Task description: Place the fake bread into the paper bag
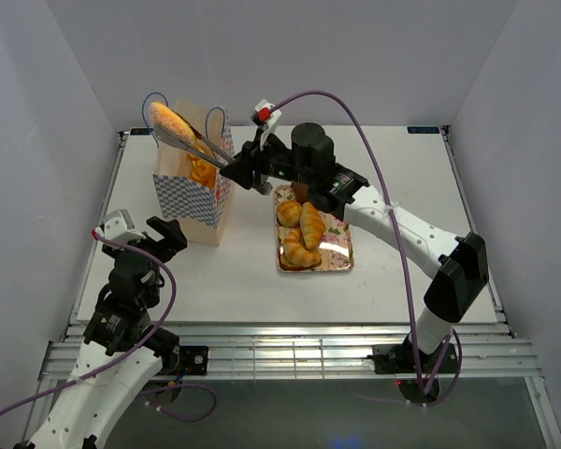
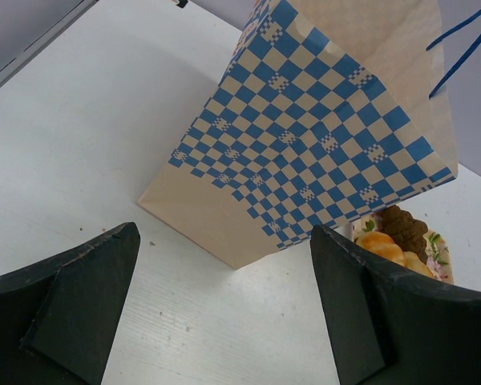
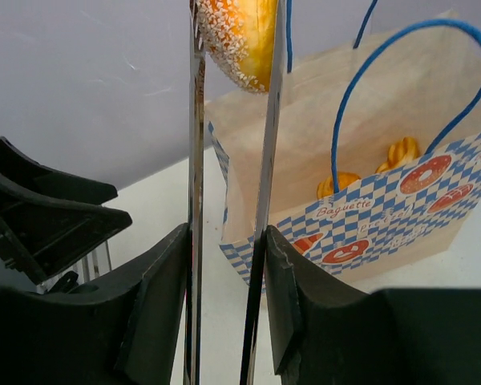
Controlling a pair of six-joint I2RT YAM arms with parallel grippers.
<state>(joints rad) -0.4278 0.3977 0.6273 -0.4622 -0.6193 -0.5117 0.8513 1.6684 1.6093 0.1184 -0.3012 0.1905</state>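
- Right tool is clamped on metal tongs. The tongs pinch a seeded loaf at their tips, probably for reach over the tall paper bag while the tool stays clear of the cord handles.
- Loaf hangs above the bag's open mouth, not yet inside. Release looks like the next step.
- Other pieces lie inside the bag. Several rolls wait on the floral tray.
- Left tool has jaws apart and empty, near the bag's checkered side above the desk, likely ready to steady it.
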